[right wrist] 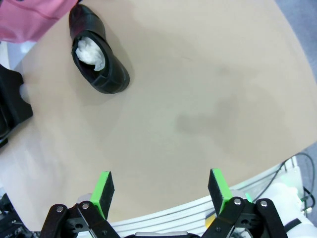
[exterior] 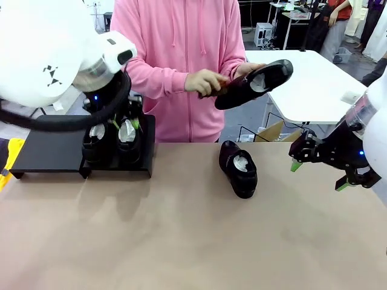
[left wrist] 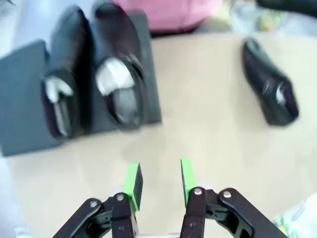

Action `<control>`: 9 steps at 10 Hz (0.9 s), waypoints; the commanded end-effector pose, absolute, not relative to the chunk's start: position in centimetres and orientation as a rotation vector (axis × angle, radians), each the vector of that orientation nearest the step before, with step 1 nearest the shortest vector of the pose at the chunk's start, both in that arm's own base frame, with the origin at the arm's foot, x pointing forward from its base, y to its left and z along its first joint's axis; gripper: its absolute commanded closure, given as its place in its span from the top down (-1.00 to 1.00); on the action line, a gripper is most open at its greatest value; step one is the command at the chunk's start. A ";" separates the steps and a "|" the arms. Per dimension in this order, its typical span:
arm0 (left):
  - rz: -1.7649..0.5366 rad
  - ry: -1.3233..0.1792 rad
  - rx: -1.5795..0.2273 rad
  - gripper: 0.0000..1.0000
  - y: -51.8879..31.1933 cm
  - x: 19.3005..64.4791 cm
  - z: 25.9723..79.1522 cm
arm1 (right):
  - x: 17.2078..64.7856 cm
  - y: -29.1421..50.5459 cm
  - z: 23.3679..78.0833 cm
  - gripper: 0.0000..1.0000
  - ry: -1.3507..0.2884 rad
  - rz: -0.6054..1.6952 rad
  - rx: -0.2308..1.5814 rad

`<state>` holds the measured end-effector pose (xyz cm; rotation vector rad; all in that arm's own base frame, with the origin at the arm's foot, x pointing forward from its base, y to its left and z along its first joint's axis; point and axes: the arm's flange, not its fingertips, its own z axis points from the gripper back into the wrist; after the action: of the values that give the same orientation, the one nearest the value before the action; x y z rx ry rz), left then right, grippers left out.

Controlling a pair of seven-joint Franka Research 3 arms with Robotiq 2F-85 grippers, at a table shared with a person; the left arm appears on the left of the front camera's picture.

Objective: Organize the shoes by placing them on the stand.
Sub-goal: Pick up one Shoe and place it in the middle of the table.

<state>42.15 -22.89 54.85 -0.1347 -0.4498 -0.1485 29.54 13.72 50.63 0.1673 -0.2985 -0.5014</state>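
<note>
Though empty, left end effector (left wrist: pixel 158 179) half apart (right end effector (right wrist: pixel 161 191) wide apart)

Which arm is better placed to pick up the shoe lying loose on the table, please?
Probably the right: the right gripper hangs open and empty beside the loose shoe, while the left gripper hovers by the stand, farther from it.
</note>
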 end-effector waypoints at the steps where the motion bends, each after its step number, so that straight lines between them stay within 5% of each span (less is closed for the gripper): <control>1: -0.284 -0.203 -0.211 -0.12 -22.6 40.0 52.8 | 29.9 13.7 50.7 1.00 -0.305 -0.488 0.189; 9: -0.278 -0.009 -0.273 -0.12 -17.0 37.0 52.5 | 29.9 13.7 50.7 1.00 -0.305 -0.488 0.189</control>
<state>36.62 -18.20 51.89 -0.2679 -0.0218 -0.2393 29.54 13.72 50.62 0.1673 -0.2985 -0.5013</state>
